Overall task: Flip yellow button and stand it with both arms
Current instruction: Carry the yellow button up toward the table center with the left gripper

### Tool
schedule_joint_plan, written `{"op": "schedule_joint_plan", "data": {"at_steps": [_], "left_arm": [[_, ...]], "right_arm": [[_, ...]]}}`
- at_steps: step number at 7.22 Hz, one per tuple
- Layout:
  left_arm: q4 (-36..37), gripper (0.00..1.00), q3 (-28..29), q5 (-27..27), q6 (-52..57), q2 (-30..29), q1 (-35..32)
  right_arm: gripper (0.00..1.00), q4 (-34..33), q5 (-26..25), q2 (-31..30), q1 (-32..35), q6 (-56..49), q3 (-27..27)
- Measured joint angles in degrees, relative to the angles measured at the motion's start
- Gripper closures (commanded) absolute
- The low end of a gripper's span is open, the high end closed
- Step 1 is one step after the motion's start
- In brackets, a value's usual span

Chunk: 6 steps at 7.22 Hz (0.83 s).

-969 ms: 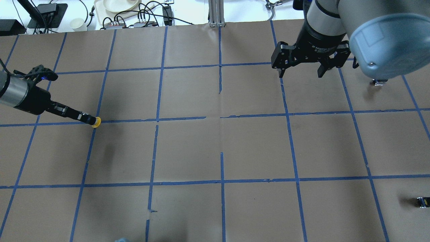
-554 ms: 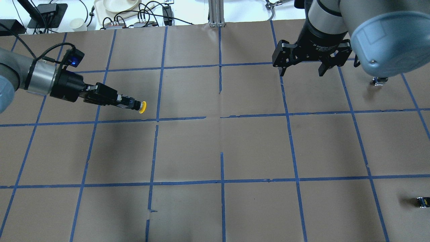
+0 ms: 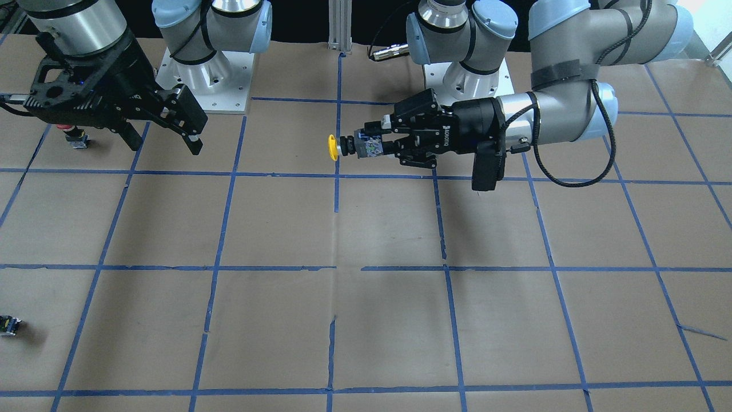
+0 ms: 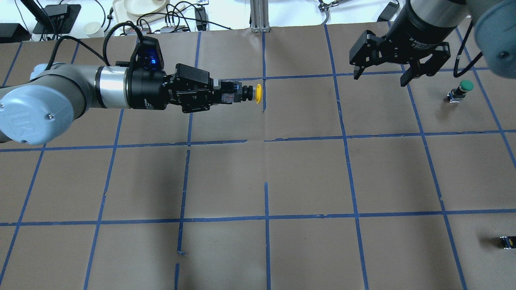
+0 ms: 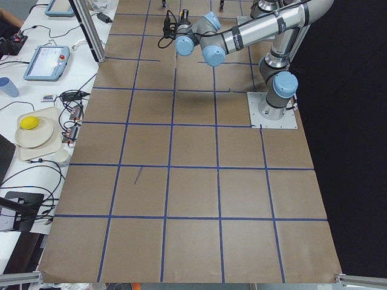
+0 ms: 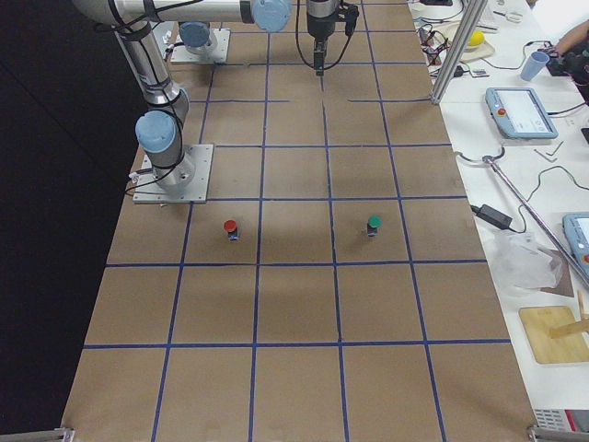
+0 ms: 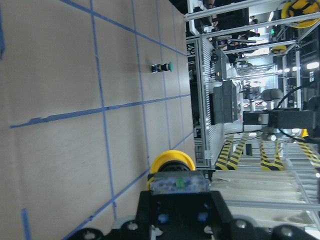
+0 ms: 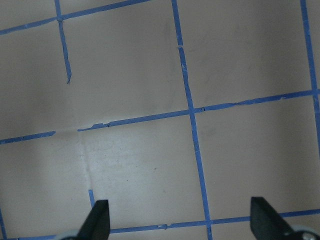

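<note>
- Front-facing view: the left gripper [image 3: 372,146], a black two-finger claw on a silver-grey arm with light blue joint caps, lies level at 12 o'clock of centre and points to 9 o'clock. It is clenched on the yellow button [image 3: 333,146], a small push-button with a round mushroom cap on a black-and-grey blocky body. The body sits between the fingers and the cap juts out on the 9 o'clock side, above the table [image 3: 274,229], a brown paper top with a blue tape grid. The right gripper [image 3: 167,147], of the same black make, hangs at 10 o'clock with its jaws spread and nothing in them.
- Overhead view: the yellow button is held on its side at 12 o'clock of centre, cap facing 3 o'clock. The right gripper is at 2 o'clock, well apart from it. A green-capped push-button [image 4: 463,88] stands on the paper at 3 o'clock of the right gripper. A small black block [image 4: 507,241] lies at the right edge.
- Exterior left view: the near arm reaches to 12 o'clock, and its gripper is too small to judge.
- Exterior right view: a red-capped push-button [image 6: 230,226] stands at 9 o'clock of the green-capped one, well apart.
- Left wrist view: the yellow cap shows at 6 o'clock, just beyond the gripped body. The green-capped push-button is on the table at 12 o'clock of it.
- Right wrist view: two black fingertips [image 8: 100,222] sit at 7 and 5 o'clock, wide apart, with taped paper between them.
</note>
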Motion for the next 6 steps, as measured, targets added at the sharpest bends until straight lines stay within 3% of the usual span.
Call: {"op": "schedule_joint_plan", "data": {"at_steps": [3,6], "left_arm": [[0.06,0.93,-1.52,-9.01,-0.55,1.30,-3.54],[0.61,0.93,-1.31,-12.83,-4.80,2.41,-5.79]], "right_arm": [[0.00,11.84,21.20,-0.41,-9.69,-2.53,0.53],[0.00,24.42,39.25,-2.13,-11.26,-6.51,0.59]]}}
